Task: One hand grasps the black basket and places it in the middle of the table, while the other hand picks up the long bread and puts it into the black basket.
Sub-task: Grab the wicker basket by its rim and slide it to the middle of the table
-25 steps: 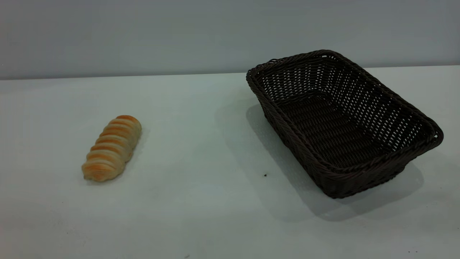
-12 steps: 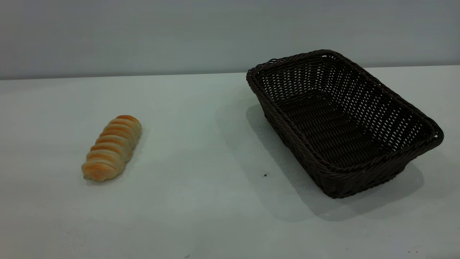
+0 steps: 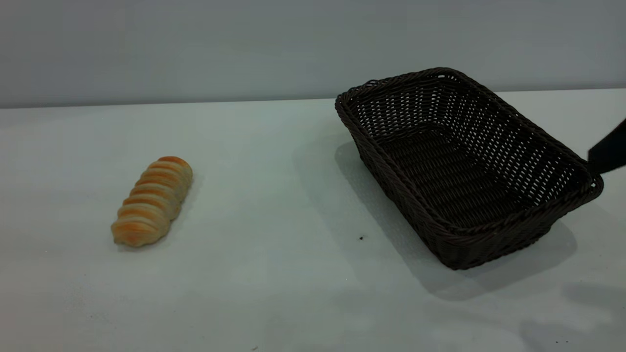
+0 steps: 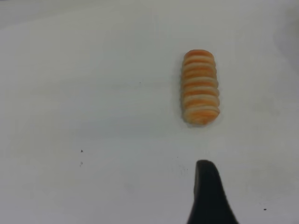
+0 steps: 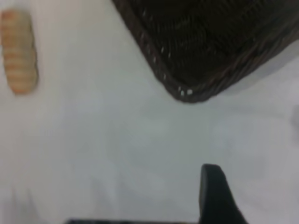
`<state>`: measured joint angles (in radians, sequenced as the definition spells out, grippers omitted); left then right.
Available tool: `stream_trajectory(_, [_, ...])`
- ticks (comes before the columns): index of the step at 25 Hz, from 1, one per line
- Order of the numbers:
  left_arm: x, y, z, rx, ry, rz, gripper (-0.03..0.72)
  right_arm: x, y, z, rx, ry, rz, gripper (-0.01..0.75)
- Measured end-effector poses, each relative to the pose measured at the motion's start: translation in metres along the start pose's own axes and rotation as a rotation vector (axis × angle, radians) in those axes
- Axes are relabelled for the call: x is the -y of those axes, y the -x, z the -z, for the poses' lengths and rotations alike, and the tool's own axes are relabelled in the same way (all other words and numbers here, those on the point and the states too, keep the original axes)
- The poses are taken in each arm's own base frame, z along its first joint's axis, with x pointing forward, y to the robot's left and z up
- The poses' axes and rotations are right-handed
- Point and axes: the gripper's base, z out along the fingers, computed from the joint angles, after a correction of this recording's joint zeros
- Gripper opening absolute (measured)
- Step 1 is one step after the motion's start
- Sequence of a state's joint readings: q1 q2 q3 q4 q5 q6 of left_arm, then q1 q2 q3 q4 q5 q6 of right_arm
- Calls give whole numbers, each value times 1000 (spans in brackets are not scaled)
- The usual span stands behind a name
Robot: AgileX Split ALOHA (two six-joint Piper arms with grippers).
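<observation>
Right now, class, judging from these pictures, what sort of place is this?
Probably a robot test bench, not a kitchen: a bare white table against a blank wall, holding only a long bread and an empty black basket, with the right gripper entering at the edge.

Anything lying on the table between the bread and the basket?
Only bare table with one tiny dark speck near the basket; the bread sits well apart. The exterior view shows it.

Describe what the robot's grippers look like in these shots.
Little shows. The left gripper's finger is a plain matte black tapered blade with a rounded tip. The right gripper's finger looks alike; a black piece of the right arm enters the exterior view beside the black basket. No cables or markings visible.
</observation>
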<state>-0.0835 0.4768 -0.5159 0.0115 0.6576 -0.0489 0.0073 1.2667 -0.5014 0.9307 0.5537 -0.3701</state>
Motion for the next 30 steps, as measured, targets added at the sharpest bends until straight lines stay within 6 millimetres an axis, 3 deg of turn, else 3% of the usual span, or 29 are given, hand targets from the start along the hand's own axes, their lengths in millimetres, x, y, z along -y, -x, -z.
stream_trajectory(9, [0,0,0,0,0,0,496,22,13,-43,-6,-75,-164,431])
stream_trajectory(30, [0,-3,0,-36,2,0,496,49,55,-137,-90,-130,-343,422])
